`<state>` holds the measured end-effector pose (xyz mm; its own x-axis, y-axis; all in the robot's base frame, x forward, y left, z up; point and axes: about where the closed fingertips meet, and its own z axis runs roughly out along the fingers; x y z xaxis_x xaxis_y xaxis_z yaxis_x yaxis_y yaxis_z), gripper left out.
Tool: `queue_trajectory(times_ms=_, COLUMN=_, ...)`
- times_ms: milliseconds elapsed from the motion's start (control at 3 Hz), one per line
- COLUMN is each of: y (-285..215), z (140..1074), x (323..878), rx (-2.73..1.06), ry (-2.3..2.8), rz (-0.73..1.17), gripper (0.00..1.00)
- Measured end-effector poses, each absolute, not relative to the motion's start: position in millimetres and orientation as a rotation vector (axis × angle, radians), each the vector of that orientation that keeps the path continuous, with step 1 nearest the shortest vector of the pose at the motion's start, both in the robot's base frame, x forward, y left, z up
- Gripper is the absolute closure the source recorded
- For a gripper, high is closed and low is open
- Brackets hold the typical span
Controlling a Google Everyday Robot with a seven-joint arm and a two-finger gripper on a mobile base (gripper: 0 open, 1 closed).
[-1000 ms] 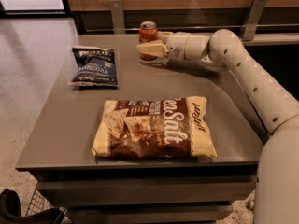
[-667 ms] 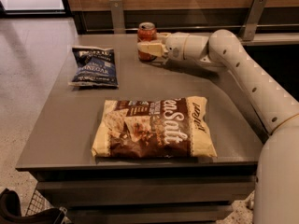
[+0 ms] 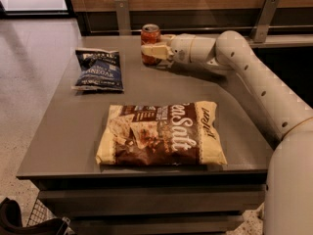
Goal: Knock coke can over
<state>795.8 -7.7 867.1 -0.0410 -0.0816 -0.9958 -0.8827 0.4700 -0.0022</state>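
Note:
The coke can [image 3: 150, 34], red with a silver top, stands upright at the far edge of the grey table [image 3: 73, 131], near its middle. My gripper [image 3: 154, 48] reaches in from the right on a white arm [image 3: 244, 67]. It is at the can's lower right side, and its cream-coloured tip overlaps the middle of the can. It is holding the can.
A dark blue chip bag [image 3: 99, 69] lies at the far left of the table. A large brown and cream chip bag [image 3: 164, 133] lies flat near the front. A wooden wall with metal brackets [image 3: 122, 14] runs behind the table. Tiled floor lies to the left.
My gripper has moved slightly left, closer against the can. The can still stands upright and the bags have not moved.

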Motion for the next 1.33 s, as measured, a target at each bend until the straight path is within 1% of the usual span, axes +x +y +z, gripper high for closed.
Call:
queue_trajectory(times_ms=667, y=-27.9, z=886.7, x=771.1, rx=-0.909, ry=1.513, rz=0.725, gripper=1.00)
queue_trajectory(times_ms=1333, y=-40.7, z=923.2, x=761.8, rx=-1.074, ry=1.647, rz=0.576, gripper=1.00)
